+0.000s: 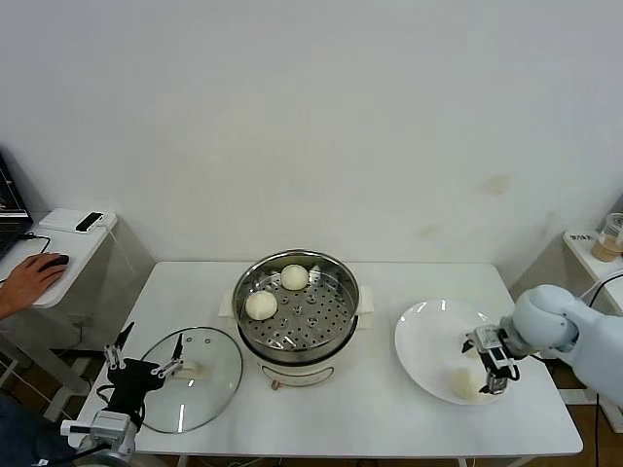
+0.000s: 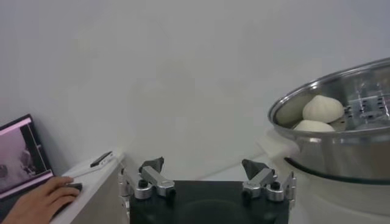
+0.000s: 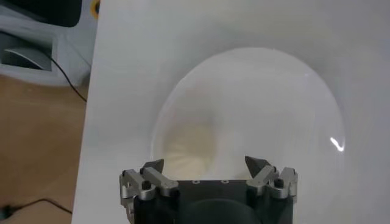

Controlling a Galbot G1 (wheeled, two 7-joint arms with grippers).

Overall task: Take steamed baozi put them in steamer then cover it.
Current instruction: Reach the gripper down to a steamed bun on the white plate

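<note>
The steamer (image 1: pixel 297 321) stands at the table's centre with two baozi (image 1: pixel 261 305) (image 1: pixel 294 276) on its perforated tray. A third baozi (image 1: pixel 465 382) lies on the white plate (image 1: pixel 428 336) at the right; a fourth lies there too, partly hidden under my right gripper. My right gripper (image 1: pixel 492 365) is open and empty, just above and beside these two baozi. In the right wrist view the gripper (image 3: pixel 205 164) hovers over the plate (image 3: pixel 274 103) with a baozi (image 3: pixel 189 152) between the fingers, lower down. The cover (image 1: pixel 209 389) lies flat left of the steamer. My left gripper (image 1: pixel 146 365) is open at its left edge.
A side table (image 1: pixel 68 243) at the far left holds a person's hand (image 1: pixel 29 280) on a mouse. A cup (image 1: pixel 610 236) stands on a shelf at the far right. The left wrist view shows the left gripper (image 2: pixel 203 164) and the steamer (image 2: pixel 341 140) with both baozi.
</note>
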